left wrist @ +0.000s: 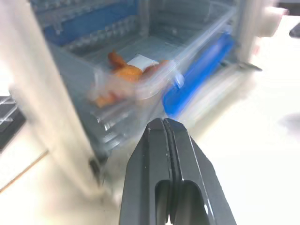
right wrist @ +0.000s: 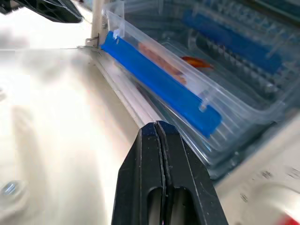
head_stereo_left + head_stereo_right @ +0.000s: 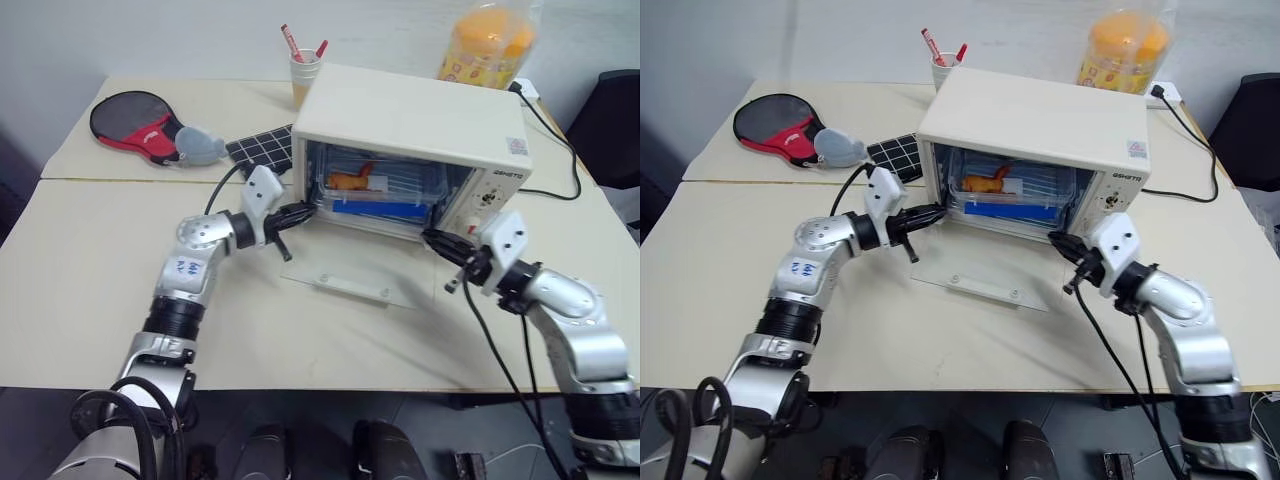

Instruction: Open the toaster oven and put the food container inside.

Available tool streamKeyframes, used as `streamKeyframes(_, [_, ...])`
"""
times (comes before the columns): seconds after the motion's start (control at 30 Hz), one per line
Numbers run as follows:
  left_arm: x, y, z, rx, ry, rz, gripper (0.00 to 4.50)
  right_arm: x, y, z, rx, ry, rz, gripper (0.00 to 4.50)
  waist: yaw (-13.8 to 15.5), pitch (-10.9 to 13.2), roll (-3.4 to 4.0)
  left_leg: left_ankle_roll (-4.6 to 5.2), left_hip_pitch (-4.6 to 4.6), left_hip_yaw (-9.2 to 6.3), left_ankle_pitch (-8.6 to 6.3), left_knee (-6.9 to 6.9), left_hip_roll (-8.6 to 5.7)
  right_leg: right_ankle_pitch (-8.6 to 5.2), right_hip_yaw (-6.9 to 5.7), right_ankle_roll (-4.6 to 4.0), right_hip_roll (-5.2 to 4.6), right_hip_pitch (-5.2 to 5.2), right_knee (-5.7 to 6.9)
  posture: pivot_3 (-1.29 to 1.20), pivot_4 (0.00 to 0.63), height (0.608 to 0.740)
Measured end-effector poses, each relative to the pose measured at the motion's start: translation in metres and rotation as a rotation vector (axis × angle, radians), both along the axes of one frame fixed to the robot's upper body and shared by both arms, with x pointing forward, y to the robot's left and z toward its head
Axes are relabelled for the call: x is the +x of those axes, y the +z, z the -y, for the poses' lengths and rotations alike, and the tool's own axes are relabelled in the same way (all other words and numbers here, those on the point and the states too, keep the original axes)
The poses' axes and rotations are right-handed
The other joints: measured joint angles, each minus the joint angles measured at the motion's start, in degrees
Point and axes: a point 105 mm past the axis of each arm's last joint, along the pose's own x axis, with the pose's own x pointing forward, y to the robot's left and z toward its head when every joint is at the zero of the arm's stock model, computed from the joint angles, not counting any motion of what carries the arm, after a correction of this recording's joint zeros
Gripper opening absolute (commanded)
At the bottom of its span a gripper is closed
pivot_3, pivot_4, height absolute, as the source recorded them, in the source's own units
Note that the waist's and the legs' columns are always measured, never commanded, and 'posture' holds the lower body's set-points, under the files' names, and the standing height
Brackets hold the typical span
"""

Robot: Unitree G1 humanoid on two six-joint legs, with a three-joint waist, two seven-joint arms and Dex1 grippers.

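Inside the toaster oven (image 3: 420, 130) sits the food container (image 3: 375, 195); both arms' jaws closed, empty.

The toaster oven (image 3: 420, 135) sits at the back of the table (image 3: 90, 290). Its door (image 3: 350, 272) lies flat in front of it. The food container (image 3: 375, 195) is inside. A paddle (image 3: 135, 125) lies far to the left. A cup (image 3: 305, 75) stands behind the oven.

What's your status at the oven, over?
Left gripper and right gripper shut, empty, at the oven mouth. Food container inside toaster oven. Glass door down flat, nothing blocking.
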Motion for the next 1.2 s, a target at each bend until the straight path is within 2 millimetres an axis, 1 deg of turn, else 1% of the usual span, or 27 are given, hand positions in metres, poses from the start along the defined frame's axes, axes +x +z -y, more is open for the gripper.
streamKeyframes(0.03, [-0.003,-0.001,-0.006,0.004,-0.011,-0.016,0.18,-0.005,0.001,0.004,0.008,0.0,-0.005,0.0,0.12,0.0,0.0,0.0,0.0,-0.01,0.0,0.0,0.0,0.0,0.0,0.0,0.0,0.0,-0.01,0.0,0.15,0.74])
streamKeyframes(0.1, [-0.014,-0.004,-0.025,0.007,-0.048,-0.055,0.59,-0.016,-0.01,0.018,-0.008,-0.011,-0.062,0.0,0.22,0.0,0.0,0.0,0.0,-0.02,-0.01,-0.11,0.0,0.0,-0.02,0.0,0.01,0.0,-0.09,0.0,0.15,0.74])
streamKeyframes(0.17, [-0.027,-0.006,-0.06,0.001,-0.05,-0.1,1.18,-0.028,-0.032,0.041,-0.03,-0.052,-0.159,0.0,0.17,0.0,0.0,-0.01,0.0,0.03,-0.01,-0.17,-0.02,0.0,-0.02,0.0,0.01,-0.02,-0.14,0.0,0.15,0.74])
streamKeyframes(0.23, [-0.039,-0.006,-0.083,0.001,-0.065,-0.105,1.71,-0.033,-0.051,0.056,-0.046,-0.072,-0.221,0.0,-0.03,0.0,0.0,0.0,0.04,0.09,-0.01,-0.13,-0.02,0.0,0.01,0.0,0.01,-0.01,-0.11,0.0,0.15,0.74])
streamKeyframes(0.27, [-0.046,-0.008,-0.094,0.022,-0.082,-0.101,2.04,-0.035,-0.059,0.059,-0.054,-0.064,-0.243,0.0,-0.28,0.0,0.0,0.0,0.14,0.12,-0.01,-0.13,-0.02,0.0,0.05,0.0,0.0,0.04,-0.07,0.0,0.15,0.74])
streamKeyframes(0.33, [-0.059,-0.015,-0.108,0.05,-0.11,-0.108,2.68,-0.035,-0.072,0.061,-0.067,-0.039,-0.274,0.0,-0.78,0.01,0.02,0.01,0.27,0.14,-0.01,-0.14,0.04,-0.01,0.11,-0.01,-0.02,0.09,-0.05,0.0,0.15,0.74])
streamKeyframes(0.37, [-0.065,-0.019,-0.111,0.05,-0.132,-0.115,3.0,-0.036,-0.078,0.06,-0.07,-0.023,-0.286,0.0,-1.07,0.01,0.03,0.0,0.28,0.13,-0.01,-0.14,0.08,-0.01,0.12,-0.02,-0.03,0.09,0.0,0.0,0.15,0.74])
streamKeyframes(0.47, [-0.073,-0.028,-0.117,0.032,-0.15,-0.165,3.94,-0.028,-0.089,0.046,-0.033,0.033,-0.289,0.0,-1.23,0.02,0.04,0.0,0.26,0.12,-0.01,-0.15,0.1,-0.01,0.12,-0.02,-0.04,0.07,0.04,0.0,0.15,0.74])
streamKeyframes(0.5, [-0.074,-0.028,-0.118,0.017,-0.147,-0.168,4.29,-0.026,-0.091,0.041,-0.021,0.054,-0.284,0.0,-1.22,0.02,0.04,0.0,0.24,0.11,-0.01,-0.14,0.1,-0.01,0.12,-0.02,-0.05,0.05,0.04,0.0,0.15,0.74])
streamKeyframes(0.53, [-0.075,-0.026,-0.119,0.004,-0.143,-0.166,4.49,-0.024,-0.092,0.035,-0.014,0.073,-0.275,0.0,-1.21,0.02,0.04,0.0,0.22,0.11,-0.01,-0.15,0.1,-0.01,0.12,-0.02,-0.06,0.04,0.02,0.0,0.15,0.74])
streamKeyframes(0.63, [-0.08,-0.023,-0.118,-0.025,-0.145,-0.167,4.49,-0.018,-0.093,0.023,0.001,0.105,-0.239,0.0,-1.19,0.03,0.05,0.0,0.2,0.11,-0.02,-0.18,0.07,-0.01,0.11,-0.02,-0.11,0.04,-0.01,0.0,0.15,0.74])
streamKeyframes(0.7, [-0.087,-0.027,-0.113,-0.045,-0.166,-0.214,4.49,-0.015,-0.089,0.015,0.022,0.128,-0.205,0.0,-1.29,0.03,0.06,0.01,0.21,0.12,-0.02,-0.18,0.07,-0.01,0.12,-0.02,-0.12,0.04,-0.01,0.0,0.15,0.74])
streamKeyframes(0.77, [-0.091,-0.028,-0.11,-0.061,-0.168,-0.231,4.49,-0.016,-0.086,0.009,0.051,0.157,-0.185,0.0,-1.21,0.03,0.06,0.01,0.21,0.08,-0.02,-0.18,0.09,-0.01,0.1,-0.02,-0.11,0.04,-0.01,0.0,0.15,0.74])
streamKeyframes(0.83, [-0.09,-0.025,-0.108,-0.086,-0.151,-0.212,4.49,-0.017,-0.082,0.004,0.097,0.182,-0.167,0.0,-1.17,0.04,0.06,0.01,0.21,0.07,-0.02,-0.17,0.09,-0.01,0.11,-0.02,-0.12,0.05,0.0,0.0,0.15,0.74])
streamKeyframes(0.97, [-0.085,-0.017,-0.105,-0.161,-0.104,-0.162,4.49,-0.016,-0.062,-0.004,0.223,0.195,-0.087,0.0,-1.26,0.04,0.07,0.0,0.22,0.07,-0.02,-0.18,0.09,-0.01,0.12,-0.02,-0.13,0.05,0.01,0.0,0.15,0.74])
streamKeyframes(1.1, [-0.081,-0.019,-0.105,-0.197,-0.059,-0.155,4.49,-0.013,-0.038,0.001,0.289,0.165,-0.002,0.0,-1.23,0.04,0.07,0.0,0.22,0.07,-0.02,-0.18,0.08,-0.01,0.11,-0.02,-0.13,0.05,0.01,0.0,0.15,0.74])
streamKeyframes(1.2, [-0.078,-0.019,-0.104,-0.233,-0.034,-0.142,4.49,-0.009,-0.015,0.001,0.347,0.149,0.055,0.0,-1.24,0.04,0.07,0.0,0.22,0.07,-0.02,-0.18,0.08,-0.01,0.12,-0.02,-0.14,0.05,0.02,0.0,0.15,0.74])
